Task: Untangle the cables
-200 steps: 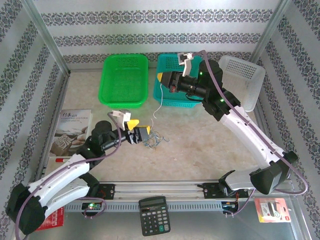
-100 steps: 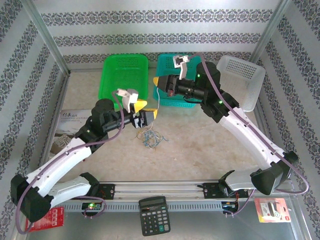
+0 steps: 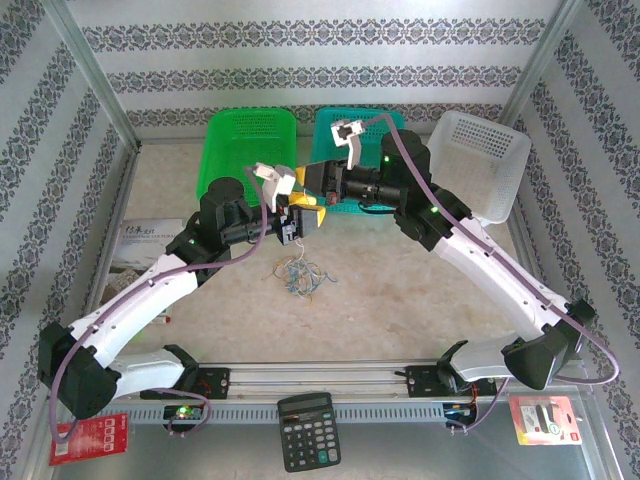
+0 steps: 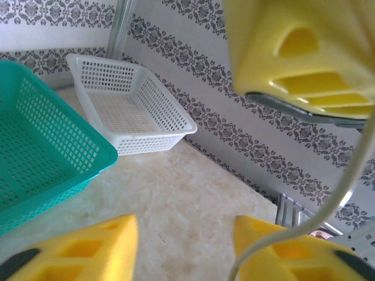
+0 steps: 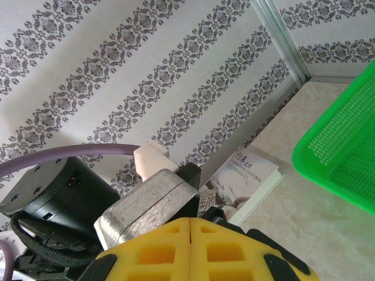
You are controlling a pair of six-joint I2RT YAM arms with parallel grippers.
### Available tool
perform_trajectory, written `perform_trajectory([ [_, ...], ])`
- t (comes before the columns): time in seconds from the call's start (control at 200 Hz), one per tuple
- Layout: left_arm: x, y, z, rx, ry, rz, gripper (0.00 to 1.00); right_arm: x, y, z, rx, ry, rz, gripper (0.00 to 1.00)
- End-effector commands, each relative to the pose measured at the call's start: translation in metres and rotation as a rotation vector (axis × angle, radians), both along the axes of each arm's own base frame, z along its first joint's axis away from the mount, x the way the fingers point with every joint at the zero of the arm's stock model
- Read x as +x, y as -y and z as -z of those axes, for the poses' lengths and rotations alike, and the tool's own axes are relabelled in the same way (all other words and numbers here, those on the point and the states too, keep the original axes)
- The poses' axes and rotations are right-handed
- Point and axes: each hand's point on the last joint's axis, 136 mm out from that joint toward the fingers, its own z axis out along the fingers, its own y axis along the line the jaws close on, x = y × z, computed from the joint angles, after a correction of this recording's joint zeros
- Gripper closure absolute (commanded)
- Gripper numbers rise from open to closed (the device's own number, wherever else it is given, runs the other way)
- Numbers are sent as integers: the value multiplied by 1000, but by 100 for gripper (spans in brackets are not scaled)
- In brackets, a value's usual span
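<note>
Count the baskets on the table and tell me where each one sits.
3. Green basket back left; teal basket back centre, partly behind the arms; white basket back right. None seems hidden.

Bright, even light is falling from above, shadows lying soft on the table (image 3: 400, 290). Left wrist close-up: yellow fingers (image 4: 76, 252) and pale cable (image 4: 343, 184) are blurring.

The left arm (image 3: 140, 300) and right arm (image 3: 500, 265) have smooth white shells and chunky black joints. A thick purple cord (image 3: 400, 150) loops along each one. Tiny green lights (image 3: 432, 209) glow on the black parts. Just behind each claw sits a small white camera block (image 3: 349, 131). The left claw (image 4: 184, 234) and right claw (image 5: 190, 234) have bright yellow fingers (image 4: 88, 249) with boxy holes.
</note>
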Motion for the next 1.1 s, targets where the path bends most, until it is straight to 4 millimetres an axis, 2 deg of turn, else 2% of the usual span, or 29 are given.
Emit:
perform_trajectory([
  [0.0,-1,0,-26,-58,65,20,63,-4,-5,7,-15,13,-24,100],
  [0.1,0,-1,-27,-70,66,17,76,-4,-7,8,-16,12,-27,100],
  [0.215,1,-1,-29,-83,68,12,100,-1,-6,7,-14,15,-13,100],
  [0.285,1,-3,-32,-95,72,4,100,2,-3,5,-11,18,0,100],
  [0.305,1,-3,-32,-98,72,3,100,3,-2,5,-11,18,5,96],
  [0.355,3,-5,-34,-102,72,-12,100,6,5,2,-3,24,25,73],
  [0.4,5,-7,-36,-107,71,-26,100,9,14,0,5,30,54,60],
  [0.48,11,-14,-40,-117,69,-74,100,16,35,1,20,33,124,47],
  [0.55,16,-21,-45,-129,65,-119,100,18,53,8,19,34,181,42],
  [0.644,22,-27,-56,-147,62,-157,100,17,66,36,-13,21,231,34],
  [0.804,23,-27,-78,-170,64,-162,100,14,73,121,-132,1,267,27],
  [0.944,24,-26,-92,-197,53,-155,100,3,63,189,-272,60,255,24],
  [1.094,25,-26,-101,-242,39,-157,100,-1,48,235,-355,132,252,23],
])
